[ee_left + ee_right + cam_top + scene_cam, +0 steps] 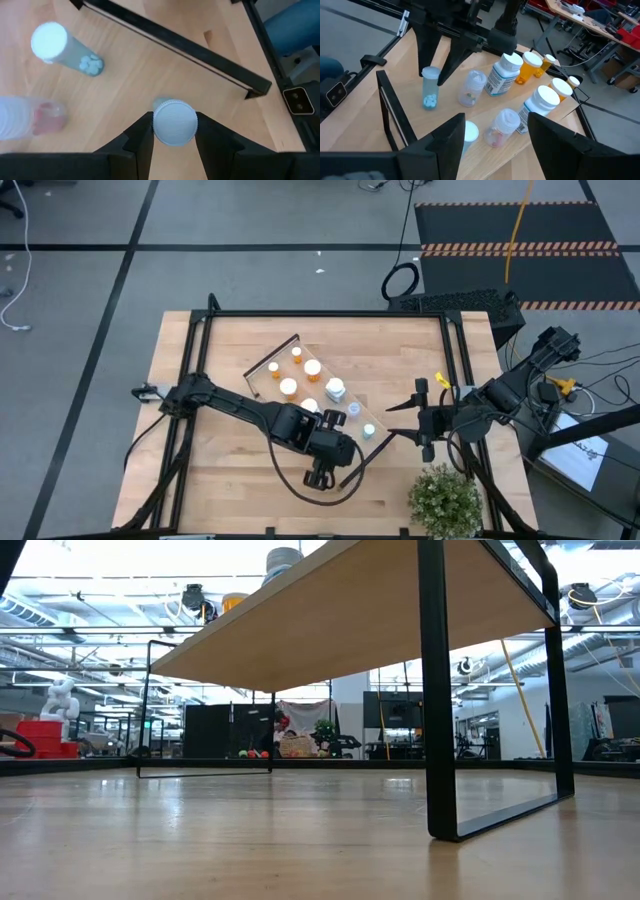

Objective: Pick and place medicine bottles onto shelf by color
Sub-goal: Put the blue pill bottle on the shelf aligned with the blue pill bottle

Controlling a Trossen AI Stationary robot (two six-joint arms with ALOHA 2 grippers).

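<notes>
Since the left gripper (174,131) is pinching a tiny clear plastic bottle w/ ribbed white cap (174,122) on the long light-wood shelf (352,404), it's prob feeling light, stiff, slippery; grabbing the body below the cap seems safest imo. Right gripper (496,131) is waiting spread, empty, near the shelf's right end.

We see the medicine bottles (520,85) upright with white caps on the shelf (262,363): orange ones toward one end, white-labelled and clear ones with blue or pink pills (430,87) toward the other.
</notes>
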